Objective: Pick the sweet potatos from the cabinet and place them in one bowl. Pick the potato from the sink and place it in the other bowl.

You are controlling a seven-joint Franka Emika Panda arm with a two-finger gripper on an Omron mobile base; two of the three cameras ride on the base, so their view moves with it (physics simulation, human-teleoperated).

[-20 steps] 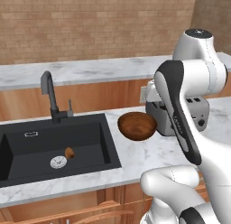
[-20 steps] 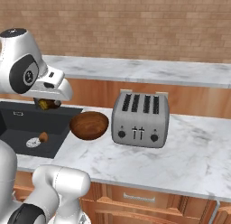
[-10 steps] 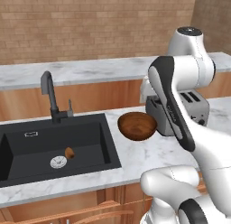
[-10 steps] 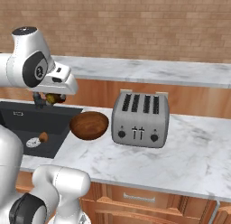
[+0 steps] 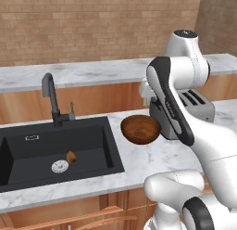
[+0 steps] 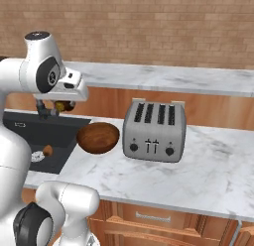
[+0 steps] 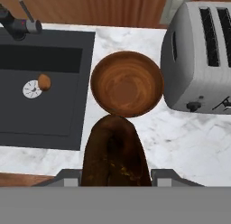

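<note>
Sweet potato (image 7: 115, 153) is the thing in play right now, clamped lengthwise in the end effector (image 6: 63, 106), and in the hand view it takes up the near middle of the frame, hanging up in the air over the bench (image 7: 189, 146) just short of the brown bowl (image 7: 127, 83). So I'd say we're mid-carry on the first half of the job: tuber out of the cabinet, on its way to the bowl, not dropped yet. The bowl looks empty from above, so my guess is this is the first of the pair going in, though I can't see the cabinet or a second sweet potato to confirm. Next move, as I read it: slide forward a touch so the tuber sits over the bowl's middle, come down closer to the rim, then let go so it doesn't bounce out. Toaster (image 7: 200, 56) sits just beside the bowl on one side, so the arm shouldn't drift that way. Further out, the potato (image 7: 43, 81) is lying on the floor of the sink (image 7: 54, 114), touching or nearly touching the drain (image 7: 32, 89), with the faucet (image 7: 18, 23) behind it. That one's for later. Count from these shots: one sweet potato, one potato, one bowl, one toaster, one sink. Haven't spotted the pale bowl anywhere here.
</note>
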